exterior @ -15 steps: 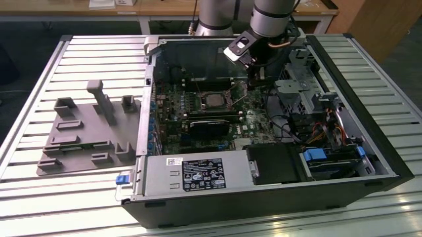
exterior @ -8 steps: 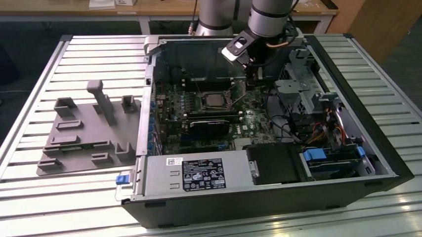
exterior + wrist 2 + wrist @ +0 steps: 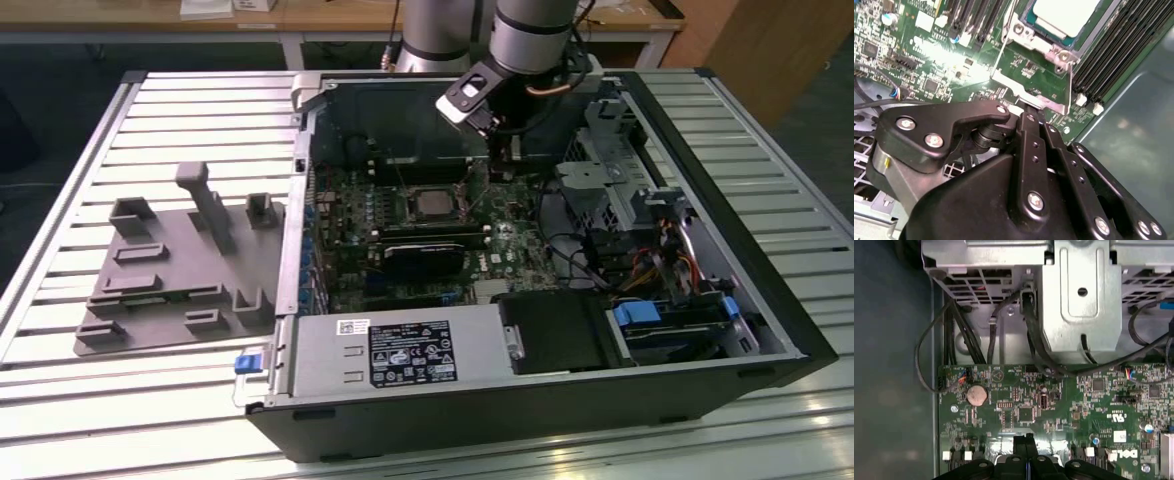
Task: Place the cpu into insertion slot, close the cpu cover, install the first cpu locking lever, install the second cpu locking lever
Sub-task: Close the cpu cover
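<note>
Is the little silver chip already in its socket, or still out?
In. The chip lies flat inside the metal frame on the green board in the second wrist view.

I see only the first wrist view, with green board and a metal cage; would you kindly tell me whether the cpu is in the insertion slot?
Observer: Yes; in the exterior view the cpu sits in the insertion slot, grey top up.
Operator: Thank you. Is the cpu cover down?
Observer: In the second wrist view the cpu cover appears to stand open beside the chip.
Operator: And where is the gripper?
Observer: In that same view the gripper, fingers shut, is at a silver tab on the socket's edge; whether they touch is unclear.
</note>
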Controlling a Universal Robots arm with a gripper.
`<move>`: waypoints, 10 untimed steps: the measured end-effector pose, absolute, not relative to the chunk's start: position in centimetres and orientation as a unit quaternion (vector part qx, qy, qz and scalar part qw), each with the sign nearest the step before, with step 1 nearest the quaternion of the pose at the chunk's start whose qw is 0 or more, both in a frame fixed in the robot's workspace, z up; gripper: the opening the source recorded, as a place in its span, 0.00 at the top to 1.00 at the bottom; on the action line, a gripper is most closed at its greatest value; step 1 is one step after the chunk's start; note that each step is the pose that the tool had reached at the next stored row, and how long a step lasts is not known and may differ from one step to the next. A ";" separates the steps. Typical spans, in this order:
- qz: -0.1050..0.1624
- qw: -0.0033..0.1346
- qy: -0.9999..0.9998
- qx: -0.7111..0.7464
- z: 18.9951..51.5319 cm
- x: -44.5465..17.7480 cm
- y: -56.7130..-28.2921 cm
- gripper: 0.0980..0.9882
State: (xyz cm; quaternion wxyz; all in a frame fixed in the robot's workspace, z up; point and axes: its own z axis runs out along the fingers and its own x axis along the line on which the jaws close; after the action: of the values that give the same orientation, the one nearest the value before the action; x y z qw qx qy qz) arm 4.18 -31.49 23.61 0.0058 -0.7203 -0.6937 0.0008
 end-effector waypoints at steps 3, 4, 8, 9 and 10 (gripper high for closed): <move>-0.001 0.005 -0.694 -0.720 23.6 3.6 -31.5 1.00; -0.001 0.004 -0.694 -0.720 23.7 3.3 -31.5 1.00; -0.004 0.001 -0.694 -0.720 23.7 2.0 -31.5 1.00; -0.005 0.000 -0.694 -0.720 23.7 1.7 -31.5 1.00; -0.006 0.000 -0.694 -0.720 23.7 1.5 -31.5 1.00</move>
State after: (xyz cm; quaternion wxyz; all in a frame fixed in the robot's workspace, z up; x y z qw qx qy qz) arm 1.46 -31.49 23.67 -0.0001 -0.7203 -0.6937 -0.0056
